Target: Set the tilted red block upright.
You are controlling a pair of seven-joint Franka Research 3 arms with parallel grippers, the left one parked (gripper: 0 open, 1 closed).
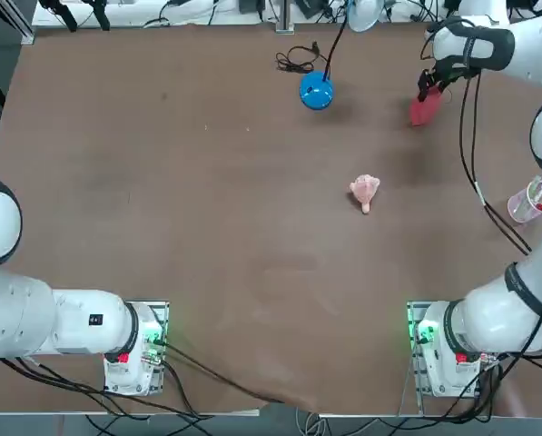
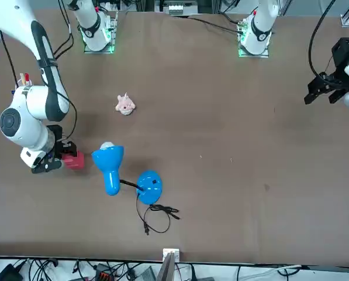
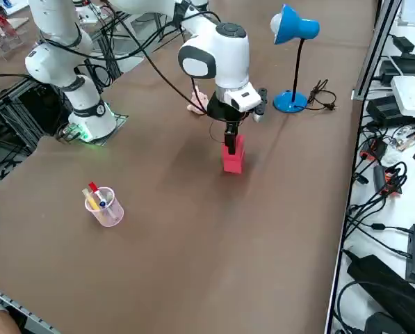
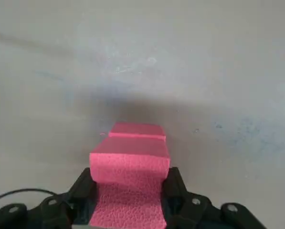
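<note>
— Where was the small pinkish-red rectangular foam block (image 3: pixel 233 156) found?

— It was seen at the far right part of the brown counter (image 1: pixel 207 227), standing on one end under the right arm. It was flanked on two sides by the black fingers (image 4: pixel 82 191) of the right tool (image 4: pixel 128 200), which was clamped on its upper part. In the right side view the block's lower end was seen resting on the counter, and it appeared close to upright there.

— What was noted close by?

— A blue desk lamp with a round base (image 1: pixel 316 91) was seen to the block's left in the top view, near it but apart, with a thin black cord (image 1: pixel 293 62) coiled beside the base. A pale pink lumpy object (image 1: pixel 365 191) was seen lying nearer the robot, well apart from the block.

— Were any containers observed?

— One clear plastic cup (image 3: pixel 106 207) was seen upright at the right edge of the counter, well apart from the block. Thin items in red, yellow and blue were held in it, leaning against its wall; what they were could not be told.
</note>
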